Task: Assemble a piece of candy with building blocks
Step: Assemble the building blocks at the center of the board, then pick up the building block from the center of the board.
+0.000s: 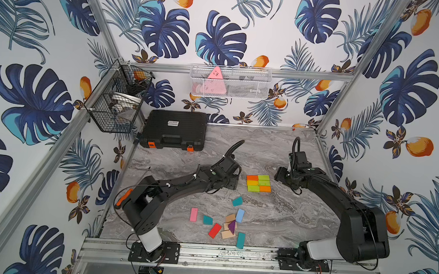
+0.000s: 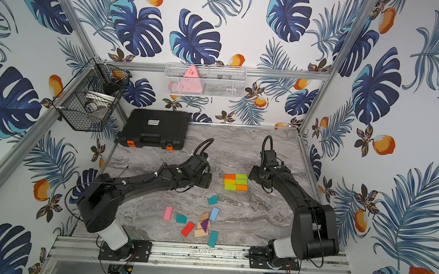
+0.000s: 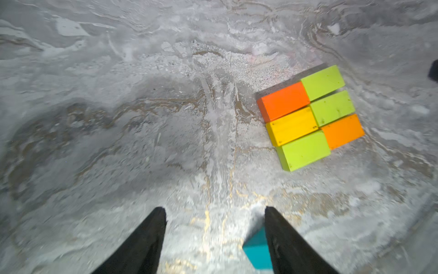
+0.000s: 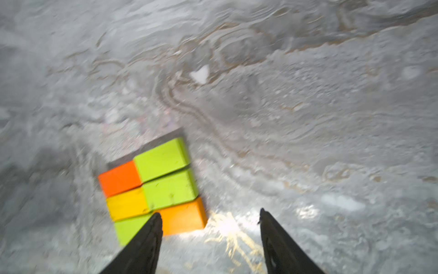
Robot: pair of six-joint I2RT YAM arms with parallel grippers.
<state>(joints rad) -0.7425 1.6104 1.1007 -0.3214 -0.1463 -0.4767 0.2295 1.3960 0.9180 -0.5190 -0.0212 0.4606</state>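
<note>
Both top views: the grey marbled tabletop [image 1: 277, 151] is boxed in by patterned walls on three sides, with a metal front rail [image 1: 220, 252] along the near edge. A packed rectangle of six green, orange and yellow wooden blocks [image 1: 258, 183] lies flat mid-tabletop in two columns of three, edges flush. The left hand [image 1: 234, 182] is just beside one side of it and the right hand [image 1: 278, 176] just beside the opposite side. A loose scatter of pink, teal, red, blue, purple and plain wooden blocks [image 1: 224, 224] lies nearer the front rail, apart from the rectangle, some overlapping. A closed black plastic tool case [image 1: 173, 130] fills the far corner on the left arm's side. There is bare tabletop behind the rectangle.

Left wrist view: the left hand [image 3: 214, 208] is released, fingers spread, bare tabletop between the tips. The packed rectangle [image 3: 310, 118] is off to one side, apart from the fingers, bare tabletop all round. One teal wooden block [image 3: 257, 251] lies partly hidden by a finger; contact can't tell.

Right wrist view, blurred: the right hand [image 4: 209, 213] is released, fingers wide, the rectangle's orange corner block and tabletop between. One fingertip overlaps the rectangle's near edge; touching or above, can't tell.
</note>
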